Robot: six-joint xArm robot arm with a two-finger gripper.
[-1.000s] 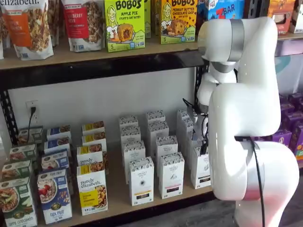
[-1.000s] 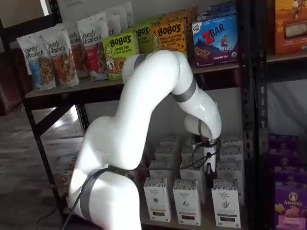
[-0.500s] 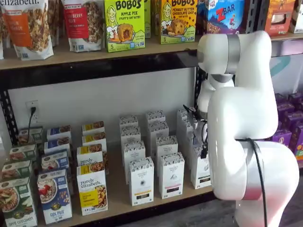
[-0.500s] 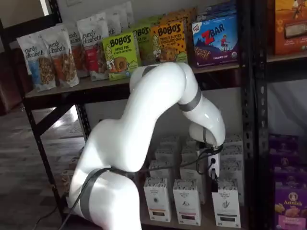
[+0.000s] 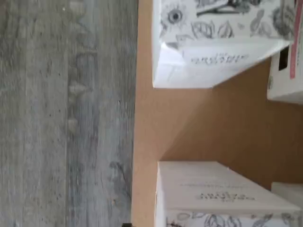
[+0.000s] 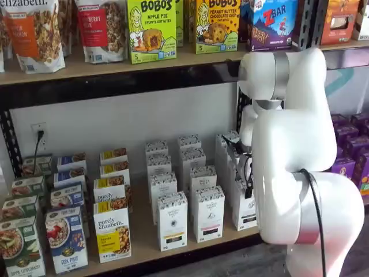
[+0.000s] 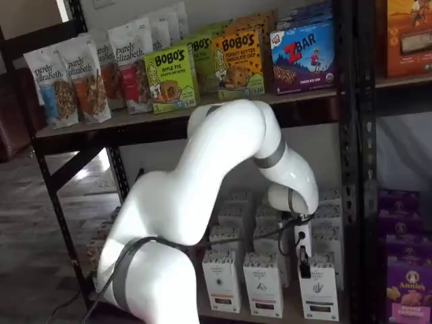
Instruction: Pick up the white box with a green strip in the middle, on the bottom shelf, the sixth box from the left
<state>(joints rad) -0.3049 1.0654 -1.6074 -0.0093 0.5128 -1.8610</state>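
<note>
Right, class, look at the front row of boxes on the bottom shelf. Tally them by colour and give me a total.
Green box: 1
Blue box: 1
White-and-yellow box: 1
Plain white boxes: 3, the right-hand one partly behind the arm
Total: 6

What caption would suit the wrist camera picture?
Looking down past two white boxes standing at the front edge of the bottom shelf, with grey floor beyond.

From one shelf camera we only catch the gripper point(image 7: 304, 264) side-on; our own arm point(image 6: 300, 167) hides part of the right-hand white box point(image 6: 244, 206).
</note>
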